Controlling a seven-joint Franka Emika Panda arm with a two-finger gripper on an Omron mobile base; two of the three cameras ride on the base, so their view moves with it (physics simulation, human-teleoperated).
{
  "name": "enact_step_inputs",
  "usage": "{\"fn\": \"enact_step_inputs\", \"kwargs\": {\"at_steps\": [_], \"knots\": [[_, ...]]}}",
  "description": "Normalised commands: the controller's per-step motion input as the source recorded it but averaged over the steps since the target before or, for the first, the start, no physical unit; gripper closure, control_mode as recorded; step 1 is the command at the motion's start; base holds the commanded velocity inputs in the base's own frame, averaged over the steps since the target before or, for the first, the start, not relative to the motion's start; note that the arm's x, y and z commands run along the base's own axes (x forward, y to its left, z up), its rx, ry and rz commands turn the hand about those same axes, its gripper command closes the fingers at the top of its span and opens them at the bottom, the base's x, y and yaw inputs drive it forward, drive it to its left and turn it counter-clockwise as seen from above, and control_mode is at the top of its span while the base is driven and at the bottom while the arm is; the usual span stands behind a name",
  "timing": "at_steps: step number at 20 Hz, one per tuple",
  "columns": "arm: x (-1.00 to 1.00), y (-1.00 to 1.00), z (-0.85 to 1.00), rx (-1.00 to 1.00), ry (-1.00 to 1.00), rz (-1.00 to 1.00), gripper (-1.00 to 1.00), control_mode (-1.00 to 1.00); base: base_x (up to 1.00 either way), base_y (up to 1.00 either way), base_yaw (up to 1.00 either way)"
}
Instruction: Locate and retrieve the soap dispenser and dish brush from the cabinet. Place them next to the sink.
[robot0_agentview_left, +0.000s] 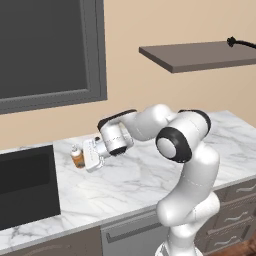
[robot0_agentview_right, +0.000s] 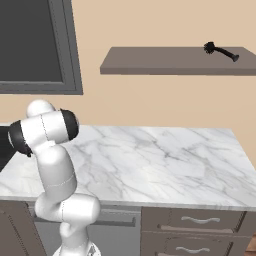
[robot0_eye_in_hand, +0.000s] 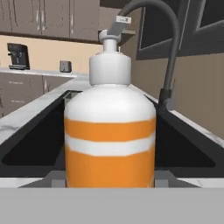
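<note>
The soap dispenser (robot0_agentview_left: 77, 158), an amber-orange bottle with a white pump top, stands upright low over the white marble counter, just right of the black sink (robot0_agentview_left: 27, 185). My gripper (robot0_agentview_left: 89, 156) reaches it from the right and is shut on its body. In the hand view the soap dispenser (robot0_eye_in_hand: 109, 131) looms very close, with the sink (robot0_eye_in_hand: 26, 148) basin and the dark faucet (robot0_eye_in_hand: 173, 52) behind it. I cannot tell if its base touches the marble. The black dish brush (robot0_agentview_right: 220, 51) lies at the right end of the brown wall shelf, the cabinet (robot0_agentview_right: 170, 61). The dish brush (robot0_agentview_left: 241, 43) also shows from the left.
The marble counter (robot0_agentview_left: 150, 172) stretches right of the arm, with brown drawers (robot0_agentview_left: 235, 200) under its front edge. A dark grey-framed panel (robot0_agentview_left: 50, 50) hangs on the wall above the sink. A coffee machine (robot0_eye_in_hand: 17, 56) stands on a far counter.
</note>
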Motion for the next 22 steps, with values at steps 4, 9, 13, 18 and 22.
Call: {"fn": "enact_step_inputs", "kwargs": {"at_steps": [4,9,13,18,22], "knots": [[0.36,0.04,-0.25,0.04,-0.01,-0.05,1.0,-1.0,0.0,0.0,0.0],[0.32,0.07,-0.3,0.04,-0.01,-0.03,1.0,-1.0,0.0,0.0,0.0],[0.29,0.2,-0.24,0.03,-0.01,0.0,1.0,-1.0,0.0,0.0,0.0],[0.26,0.25,-0.2,0.01,-0.01,0.0,1.0,-1.0,0.0,0.0,0.0],[0.28,0.24,-0.18,0.02,0.0,0.0,1.0,-1.0,0.0,0.0,0.0]]}}
